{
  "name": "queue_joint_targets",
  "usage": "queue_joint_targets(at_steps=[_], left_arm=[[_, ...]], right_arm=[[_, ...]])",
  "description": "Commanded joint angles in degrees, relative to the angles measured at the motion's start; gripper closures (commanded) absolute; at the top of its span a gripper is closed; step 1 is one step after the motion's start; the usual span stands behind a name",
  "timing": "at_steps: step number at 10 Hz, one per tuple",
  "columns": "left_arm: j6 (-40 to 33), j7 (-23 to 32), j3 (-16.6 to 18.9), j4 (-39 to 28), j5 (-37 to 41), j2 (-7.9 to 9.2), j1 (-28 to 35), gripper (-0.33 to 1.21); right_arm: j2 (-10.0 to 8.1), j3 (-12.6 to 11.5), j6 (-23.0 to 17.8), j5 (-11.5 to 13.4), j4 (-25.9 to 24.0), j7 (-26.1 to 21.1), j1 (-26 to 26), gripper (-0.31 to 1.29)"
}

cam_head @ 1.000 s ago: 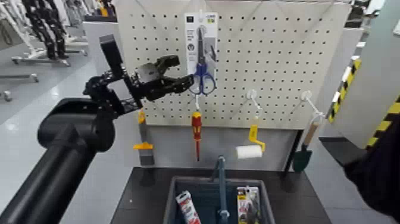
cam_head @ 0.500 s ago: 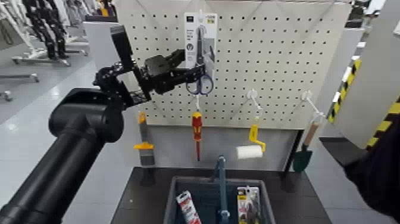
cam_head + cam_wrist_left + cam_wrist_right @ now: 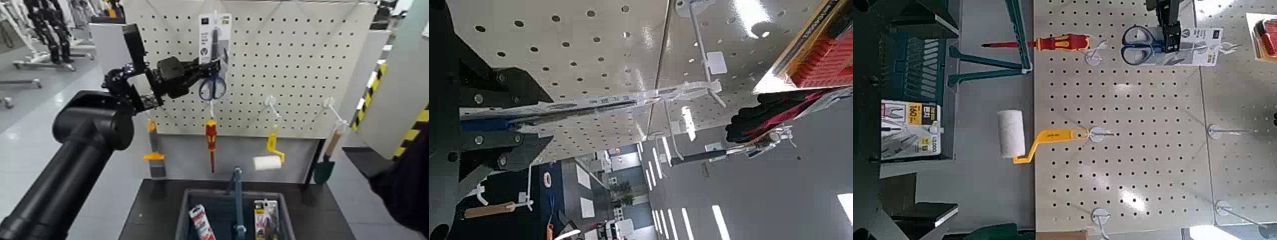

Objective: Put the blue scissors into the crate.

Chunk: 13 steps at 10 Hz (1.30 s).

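Observation:
The blue scissors (image 3: 212, 88) hang on their white card high on the pegboard, blue loops at the bottom. My left gripper (image 3: 216, 66) reaches in from the left and is shut on the card just above the loops. The left wrist view shows the card (image 3: 629, 100) edge-on, running out from between the dark fingers (image 3: 484, 160). In the right wrist view the scissors (image 3: 1138, 40) show with the left gripper (image 3: 1165, 28) over them. The crate (image 3: 180, 214) stands on the dark table below the board, its upright handle bar in the middle; the crate (image 3: 908, 60) also shows from the right wrist. My right gripper is out of the head view.
Below the scissors hangs a red-and-yellow screwdriver (image 3: 210, 137). A paint roller (image 3: 267, 163), a green trowel (image 3: 324, 167) and a yellow-and-grey tool (image 3: 153, 156) hang lower on the board. Two packaged items (image 3: 265, 220) lie in the crate. Yellow-black striped posts (image 3: 418, 124) stand at the right.
My left gripper rose and moved in toward the card, then shut on it above the blue loops. The scissors' loops have shifted up slightly.

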Motion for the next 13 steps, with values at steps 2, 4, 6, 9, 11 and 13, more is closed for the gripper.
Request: queue_joint_targets(at_steps=[2,4,6,9,11,13], left_arm=[[0.0,0.0,0.3,-0.2,-0.4,0.1,0.0,1.19],[-0.1,0.0,0.4,-0.4,-0.4,0.19,0.0,1.18],[-0.1,0.0,0.5,-1.3,-0.6,0.37,0.0,1.18],[1.7,0.0,1.5,-8.9,-0.6,0.81,1.6,1.19],[3.6,0.2,2.9,-15.7,-0.6,0.89,3.9,1.18],[5.7,0.5,3.1,-20.3,0.0,0.89,6.2,1.18]], right_arm=[[0.09,0.0,-0.1,0.0,0.0,0.0,0.1,0.08],[0.09,0.0,-0.1,-0.1,0.0,0.0,0.1,0.08],[0.09,0.0,-0.1,0.0,0.0,0.0,0.1,0.08],[0.18,0.0,-0.1,0.0,-0.1,0.0,0.3,0.08],[0.18,0.0,-0.1,0.0,-0.1,0.0,0.3,0.08],[0.27,0.1,-0.1,0.0,-0.1,0.0,0.4,0.08]])
